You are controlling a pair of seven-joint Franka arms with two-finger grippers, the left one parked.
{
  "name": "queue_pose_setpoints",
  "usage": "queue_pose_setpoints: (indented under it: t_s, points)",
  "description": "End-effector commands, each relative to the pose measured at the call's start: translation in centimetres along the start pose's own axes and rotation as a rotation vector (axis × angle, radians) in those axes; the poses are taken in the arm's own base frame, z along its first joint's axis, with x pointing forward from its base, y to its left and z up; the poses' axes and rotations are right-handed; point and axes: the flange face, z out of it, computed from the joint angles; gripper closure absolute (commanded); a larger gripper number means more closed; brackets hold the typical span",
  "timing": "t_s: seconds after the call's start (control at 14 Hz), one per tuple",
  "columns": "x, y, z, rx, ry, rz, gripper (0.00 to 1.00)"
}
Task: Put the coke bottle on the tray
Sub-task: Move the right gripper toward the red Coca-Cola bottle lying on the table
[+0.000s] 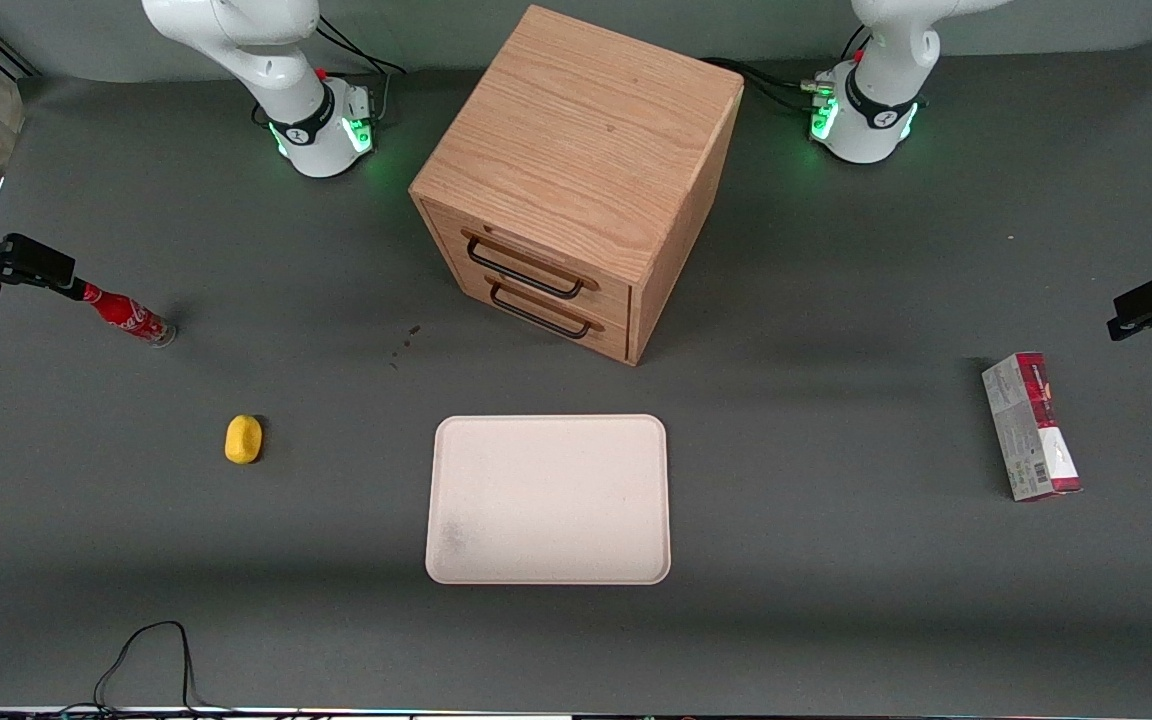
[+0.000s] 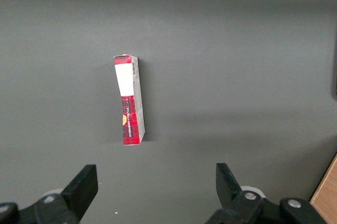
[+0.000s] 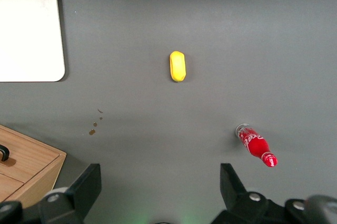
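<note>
Slim glossy red plastic coke bottle (image 3: 257, 146) below the black gripper (image 3: 158, 192); matt grey counter (image 1: 836, 600); matt beige tray (image 1: 548, 498); grained oak-wood cabinet (image 1: 581, 150).

Right arm raised over the bench.
Its gripper (image 3: 158, 192) hangs high at the working arm's end, jaws spread wide, holding nothing, pointing straight down.

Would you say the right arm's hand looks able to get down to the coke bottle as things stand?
Probably yes: the hand hangs open above the table, the coke bottle stands apart, and the lemon lies well away.
</note>
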Motion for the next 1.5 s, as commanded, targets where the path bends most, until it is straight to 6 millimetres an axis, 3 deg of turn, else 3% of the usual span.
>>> queue_pose_setpoints:
  t_s: [0.0, 0.36, 0.5, 0.64, 0.86, 1.0, 1.14, 1.43]
  points:
    - [0.0, -0.3, -0.5, -0.002, 0.004, 0.019, 0.00]
    - [-0.1, 0.0, -0.4, -0.003, -0.003, 0.012, 0.00]
    - [-1.2, 1.1, -0.2, -0.003, -0.027, 0.027, 0.00]
    - [-3.5, 3.9, -0.3, 0.007, -0.025, 0.066, 0.00]
    - [-8.8, 5.3, 0.0, 0.000, 0.017, 0.079, 0.00]
    - [-12.0, 6.2, 1.4, 0.003, 0.044, 0.091, 0.00]
    - [-13.9, 8.5, 2.6, -0.034, 0.070, 0.040, 0.00]
    - [-16.2, 17.5, 5.3, 0.010, 0.071, -0.030, 0.00]
